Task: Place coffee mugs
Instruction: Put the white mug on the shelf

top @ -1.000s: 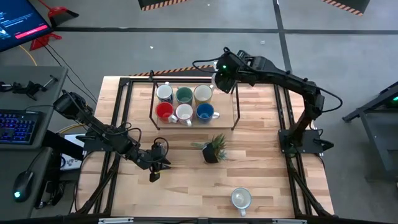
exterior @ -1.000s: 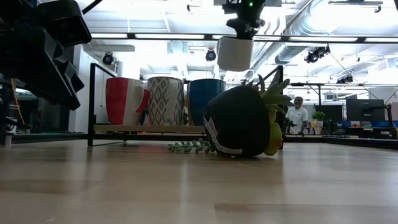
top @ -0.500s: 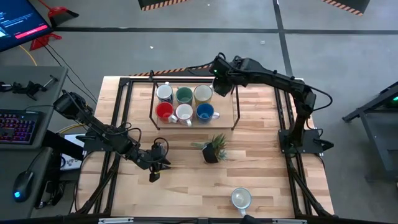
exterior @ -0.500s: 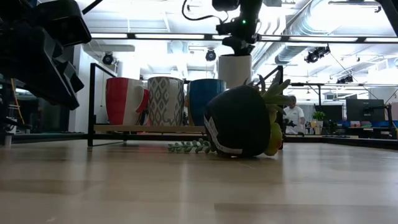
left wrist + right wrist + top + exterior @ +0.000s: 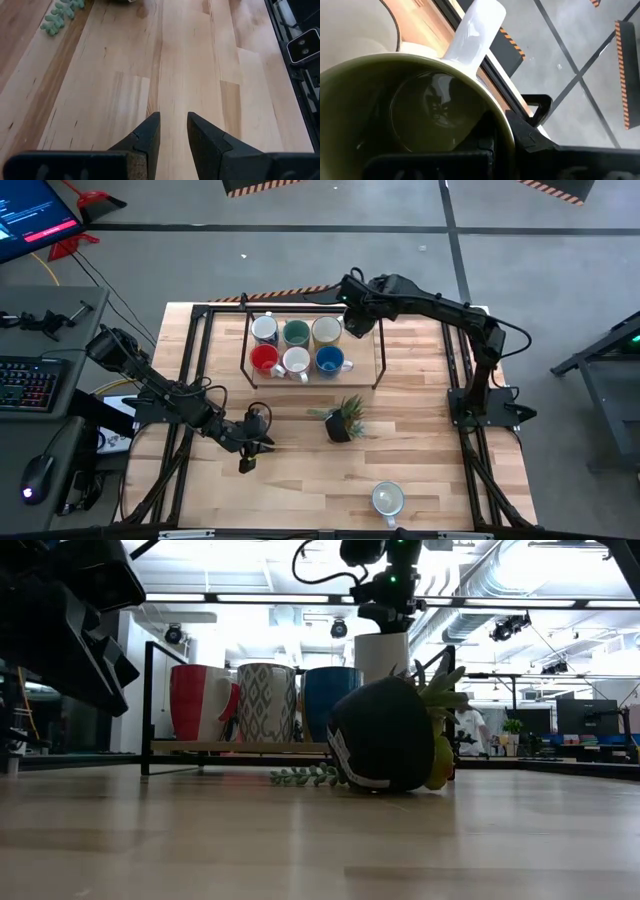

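Right pincer [image 5: 352, 323] clamped on cream mug [image 5: 415, 107] beside rack [image 5: 380, 365], plant [image 5: 343, 420] nearby

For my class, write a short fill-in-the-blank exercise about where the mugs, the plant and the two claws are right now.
1. The right claw is shut on a mug beside the ____ end of the rack.
2. The rack's front row holds a red mug, a white mug and a ____ mug.
3. The potted plant lies ____ the rack and the lone mug.
4. The left claw holds ____.

Missing words: right; blue; between; nothing
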Controlling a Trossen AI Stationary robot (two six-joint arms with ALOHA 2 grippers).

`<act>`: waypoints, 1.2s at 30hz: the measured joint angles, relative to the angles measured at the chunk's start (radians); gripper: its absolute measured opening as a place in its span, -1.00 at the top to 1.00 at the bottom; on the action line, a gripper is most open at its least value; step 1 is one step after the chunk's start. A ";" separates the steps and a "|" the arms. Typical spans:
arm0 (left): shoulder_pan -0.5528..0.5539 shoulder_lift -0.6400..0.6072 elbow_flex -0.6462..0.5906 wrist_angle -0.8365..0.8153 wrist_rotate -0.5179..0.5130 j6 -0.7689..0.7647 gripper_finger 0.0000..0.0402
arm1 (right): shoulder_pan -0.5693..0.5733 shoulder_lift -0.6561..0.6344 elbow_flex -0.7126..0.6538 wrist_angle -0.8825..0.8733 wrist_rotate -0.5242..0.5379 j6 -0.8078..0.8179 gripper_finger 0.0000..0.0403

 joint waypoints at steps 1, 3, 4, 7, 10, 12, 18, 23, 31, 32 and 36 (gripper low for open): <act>0.000 0.000 0.000 0.000 0.000 0.000 0.56 | 0.000 0.003 0.000 -0.002 -0.002 0.008 1.00; 0.000 0.000 0.000 0.000 0.000 0.000 0.56 | 0.000 0.013 0.000 -0.004 0.005 0.019 1.00; 0.000 0.000 0.000 -0.001 0.000 0.000 0.56 | 0.000 0.018 0.000 -0.007 0.004 0.021 1.00; 0.000 0.000 0.000 -0.001 0.000 0.002 0.56 | 0.000 0.032 0.000 -0.012 0.000 0.028 1.00; 0.000 0.000 0.000 -0.001 0.001 0.003 0.56 | 0.000 0.039 0.000 -0.014 -0.001 0.027 1.00; 0.000 0.000 0.000 -0.002 0.009 0.013 0.56 | 0.000 0.044 0.000 -0.012 -0.001 0.026 1.00; 0.000 0.000 0.000 -0.009 0.022 0.026 0.56 | 0.000 0.060 0.000 -0.033 0.000 0.010 1.00; 0.000 0.000 -0.001 -0.020 0.022 0.026 0.56 | 0.000 0.084 0.000 -0.044 -0.005 -0.003 1.00; 0.000 0.000 -0.001 -0.023 0.022 0.029 0.56 | -0.005 0.100 0.000 -0.037 -0.007 -0.035 1.00; 0.000 0.000 -0.001 -0.023 0.022 0.028 0.56 | -0.007 0.101 0.000 -0.040 -0.013 -0.034 1.00; 0.000 0.000 -0.001 -0.023 0.022 0.028 0.56 | -0.019 0.103 0.000 -0.043 -0.051 -0.003 1.00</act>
